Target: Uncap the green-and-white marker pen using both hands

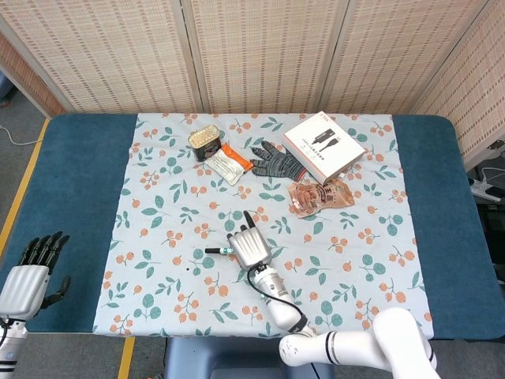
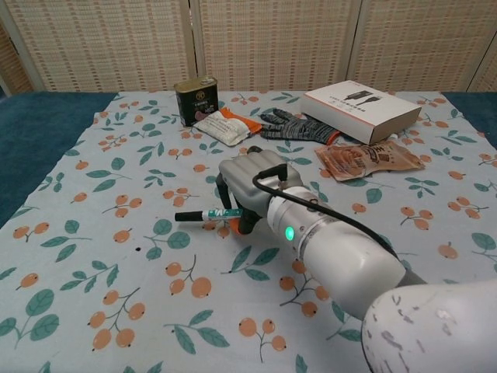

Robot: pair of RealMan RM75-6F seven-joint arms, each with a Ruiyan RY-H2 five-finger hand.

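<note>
The green-and-white marker pen (image 2: 208, 215) has a black cap pointing left and lies roughly level just above the floral cloth. My right hand (image 2: 252, 189) grips its right end, fingers curled down over the barrel. In the head view the marker pen (image 1: 218, 251) sticks out left of the right hand (image 1: 249, 246), near the cloth's front middle. My left hand (image 1: 33, 272) hangs off the table's front left corner, fingers apart, holding nothing. It does not show in the chest view.
At the back of the cloth stand a tin can (image 1: 204, 141), an orange-and-white packet (image 1: 229, 165), a grey glove (image 1: 278, 162), a white box (image 1: 323, 145) and a brown snack bag (image 1: 319, 194). The blue table (image 1: 79, 189) borders the cloth.
</note>
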